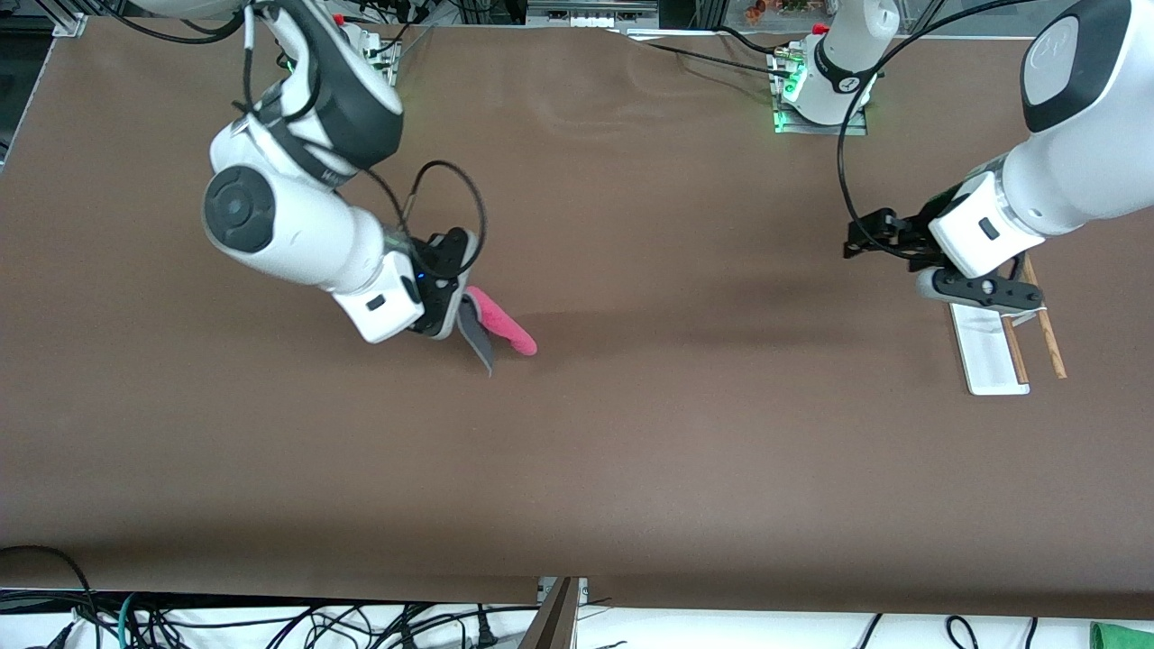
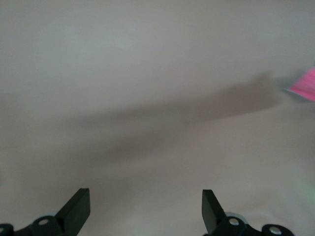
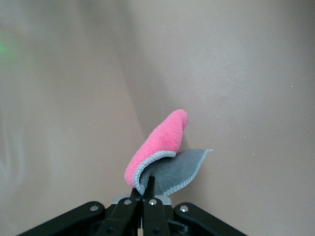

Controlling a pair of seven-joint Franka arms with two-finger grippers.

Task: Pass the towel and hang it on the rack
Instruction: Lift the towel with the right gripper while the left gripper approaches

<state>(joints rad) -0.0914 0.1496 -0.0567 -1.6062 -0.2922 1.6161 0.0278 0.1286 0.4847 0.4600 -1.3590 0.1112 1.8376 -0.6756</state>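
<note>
My right gripper is shut on one edge of the towel, which droops from it over the brown table, pink face up and grey face under. In the right wrist view the towel curls out from the closed fingers. A pink corner of it also shows in the left wrist view. My left gripper is open and empty, held over the table beside the rack. The rack has a white base and two brown rods, partly hidden by the left arm.
The brown table spreads between the two arms. Cables and a green cloth scrap lie off the table's edge nearest the front camera. The arm bases stand along the farthest edge.
</note>
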